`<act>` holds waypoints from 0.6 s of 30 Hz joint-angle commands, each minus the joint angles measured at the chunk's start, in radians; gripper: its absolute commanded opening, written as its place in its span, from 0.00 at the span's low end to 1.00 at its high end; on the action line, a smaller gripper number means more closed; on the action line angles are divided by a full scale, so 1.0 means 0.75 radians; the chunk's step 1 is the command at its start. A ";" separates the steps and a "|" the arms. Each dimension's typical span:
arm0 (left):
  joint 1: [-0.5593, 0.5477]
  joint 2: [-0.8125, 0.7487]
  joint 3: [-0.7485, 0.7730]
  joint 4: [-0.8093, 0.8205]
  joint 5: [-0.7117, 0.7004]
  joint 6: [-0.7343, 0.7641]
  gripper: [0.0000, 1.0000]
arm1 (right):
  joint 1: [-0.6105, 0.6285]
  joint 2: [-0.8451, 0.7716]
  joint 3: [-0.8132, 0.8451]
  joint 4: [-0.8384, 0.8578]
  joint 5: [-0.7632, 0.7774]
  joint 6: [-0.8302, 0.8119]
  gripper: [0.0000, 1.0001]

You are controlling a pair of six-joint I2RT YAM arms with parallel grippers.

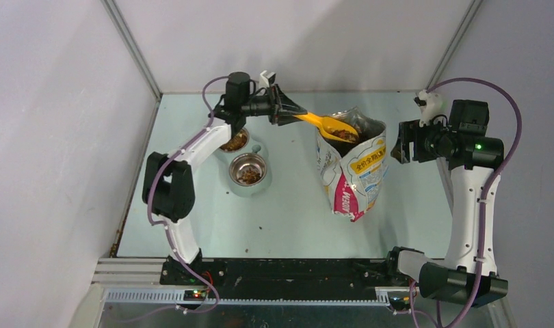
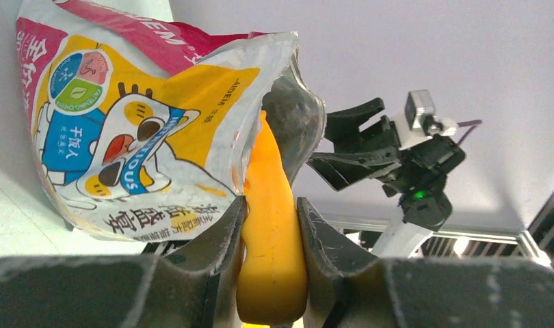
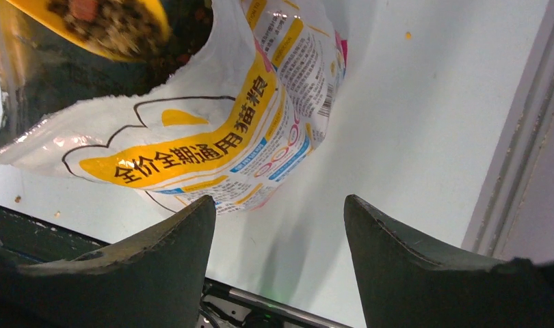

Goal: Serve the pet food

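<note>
My left gripper (image 1: 288,111) is shut on the handle of an orange scoop (image 1: 323,123), seen close up in the left wrist view (image 2: 271,205). The scoop's bowl sits in the open mouth of the printed foil bag (image 1: 356,171) and holds pet food (image 1: 341,132), brown kibble also showing in the right wrist view (image 3: 113,17). Two metal bowls hold kibble: one (image 1: 247,169) in front, one (image 1: 234,141) partly under the left arm. My right gripper (image 1: 399,145) is open and empty, just right of the bag, which fills the upper left of its view (image 3: 213,130).
The bag stands upright mid-table and leans a little. A few loose kibble pieces lie on the table (image 1: 260,230). The table's right edge rail (image 3: 513,171) runs close beside my right gripper. White walls enclose the back and sides.
</note>
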 commanded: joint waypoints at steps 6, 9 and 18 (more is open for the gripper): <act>0.034 -0.058 -0.205 0.629 0.193 -0.402 0.00 | -0.004 -0.016 0.117 -0.116 0.129 -0.145 0.72; 0.015 0.017 -0.188 0.778 0.196 -0.569 0.00 | -0.002 -0.009 0.132 -0.133 0.144 -0.144 0.72; 0.006 0.224 -0.092 1.157 0.199 -0.808 0.00 | 0.034 -0.010 0.093 -0.099 0.140 -0.103 0.72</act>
